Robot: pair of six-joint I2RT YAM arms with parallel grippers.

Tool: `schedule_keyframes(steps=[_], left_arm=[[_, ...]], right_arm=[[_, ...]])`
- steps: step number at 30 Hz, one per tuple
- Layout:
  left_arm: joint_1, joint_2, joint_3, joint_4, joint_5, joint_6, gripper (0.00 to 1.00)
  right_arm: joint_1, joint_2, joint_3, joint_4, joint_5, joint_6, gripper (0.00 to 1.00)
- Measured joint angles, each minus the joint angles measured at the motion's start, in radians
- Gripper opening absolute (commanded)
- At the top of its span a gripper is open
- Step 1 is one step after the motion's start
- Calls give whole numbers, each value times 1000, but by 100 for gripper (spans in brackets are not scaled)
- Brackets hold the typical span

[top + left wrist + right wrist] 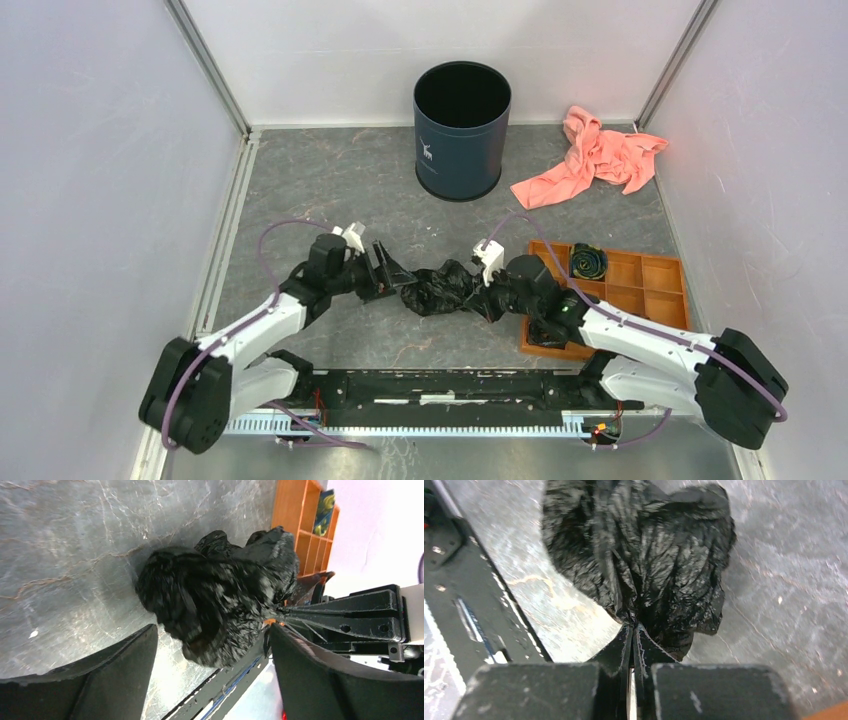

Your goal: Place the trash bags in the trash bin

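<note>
The black trash bag (440, 288) hangs crumpled above the grey table between my two grippers, near the front. It also shows in the left wrist view (220, 600) and the right wrist view (644, 555). My right gripper (633, 627) is shut on the bag's right end, its jaws pinched tight on the film; in the top view it (492, 292) sits at the bag's right side. My left gripper (212, 647) is open, its jaws wide apart at the bag's left end; it also shows in the top view (385, 272). The navy trash bin (461, 130) with a white deer logo stands upright at the back centre, open.
A salmon-pink cloth (592, 158) lies at the back right. An orange compartment tray (640, 285) with a small dark roll (587, 262) sits under my right arm at the right. Metal frame rails run along both sides.
</note>
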Motion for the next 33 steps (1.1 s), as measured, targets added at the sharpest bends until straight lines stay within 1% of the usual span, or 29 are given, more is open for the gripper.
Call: schedule_keyframes(steps=[1, 3, 5, 9, 13, 17, 21, 24, 26, 27, 28, 29, 31, 32, 33], left_arm=[[-11, 22, -3, 19, 0, -8, 77], [-43, 85, -5, 64, -1, -18, 68], [-67, 137, -5, 94, -6, -27, 61], [-93, 176, -6, 123, -24, -29, 54], [-100, 170, -6, 143, -33, -32, 48], [-106, 142, -6, 144, -44, -42, 40], [-111, 101, -6, 144, -51, -49, 31], [-112, 84, -6, 142, -55, -50, 23], [-112, 82, -5, 131, -63, -49, 21], [-112, 81, -5, 121, -69, -49, 20], [-112, 79, -5, 113, -72, -49, 18], [-112, 76, -3, 105, -73, -49, 16], [-112, 65, 2, 82, -76, -49, 14], [-112, 55, 10, 63, -77, -48, 13], [-112, 47, 19, 45, -79, -47, 11]], right_arm=[[0, -3, -3, -23, 14, -6, 7], [10, -6, -3, -74, 58, -21, 14], [33, -9, 0, -130, 119, -40, 21], [94, -7, 47, -240, 245, -91, 40], [134, 22, 139, -269, 343, -147, 53], [180, 67, 201, -261, 400, -192, 61], [227, 122, 229, -248, 439, -230, 63], [243, 157, 229, -237, 465, -250, 59], [244, 179, 229, -226, 492, -256, 54], [244, 185, 229, -220, 507, -257, 50], [244, 189, 229, -215, 520, -257, 40], [244, 190, 229, -208, 535, -257, 26], [244, 190, 229, -185, 563, -259, 6], [244, 189, 229, -168, 578, -259, 1], [244, 187, 229, -156, 592, -263, 0]])
